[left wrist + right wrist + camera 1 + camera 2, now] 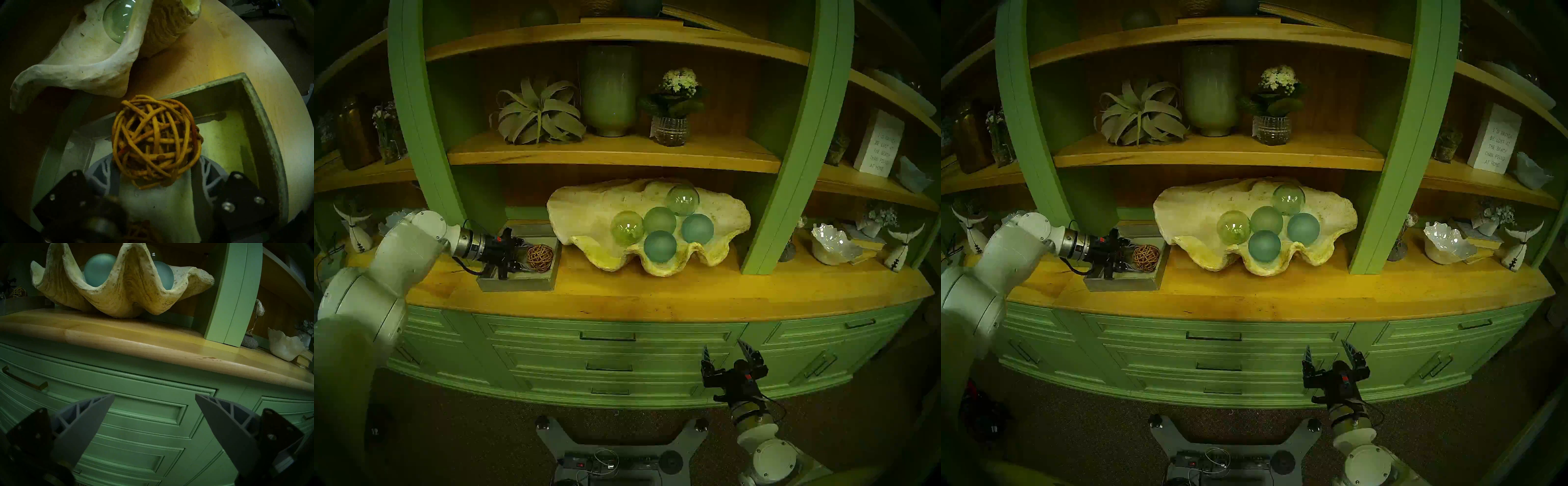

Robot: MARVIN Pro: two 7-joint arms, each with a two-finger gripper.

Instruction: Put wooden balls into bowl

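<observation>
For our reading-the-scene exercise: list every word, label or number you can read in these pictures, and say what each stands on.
"I'D RATHER BE LOST AT THE BEACH THAN FOUND AT HOME": white block sign on the right-hand shelf; first line partly blurred.
Nothing else readable: the shell bowl, tray and wicker ball carry no text.

Brown woven wooden ball (156, 144), cream yellow-edged bowl (585, 217), grey tray (517, 283)

Woven rattan ball (157, 144) in tray; clam-shell bowl (585, 217) beside.
</observation>
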